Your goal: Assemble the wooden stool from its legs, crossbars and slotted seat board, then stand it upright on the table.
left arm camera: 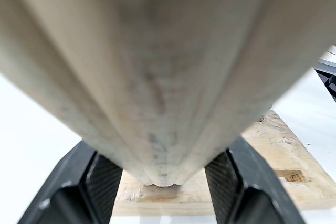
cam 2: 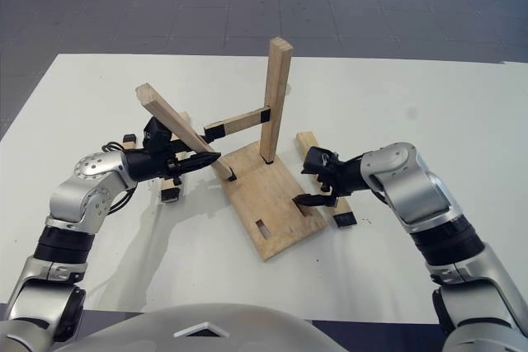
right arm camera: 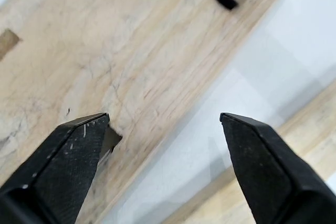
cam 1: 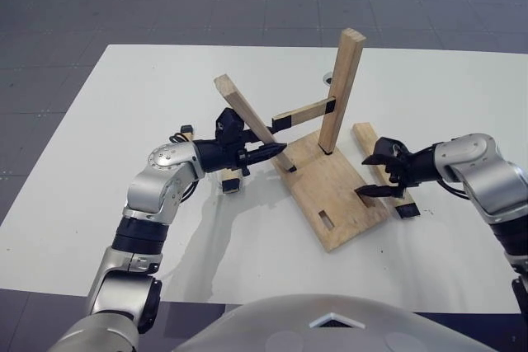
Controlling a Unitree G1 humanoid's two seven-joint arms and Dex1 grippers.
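**A wooden stool is being assembled on the white counter [cam 1: 124, 162].**
A tilted leg [cam 1: 247, 117] is being gripped by the clenched left claw [cam 1: 266, 154], apparently for seating in the seat board [cam 1: 338, 195] lying mid-counter. Beside the upright leg [cam 1: 342, 88], the released right claw [cam 1: 369, 175] is being held astride the board's edge, seemingly to steady it.

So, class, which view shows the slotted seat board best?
The left eye view: nearly the whole seat board shows, open slot included; the right eye view matches. The left wrist view catches a corner behind a leg, the right wrist view one edge.
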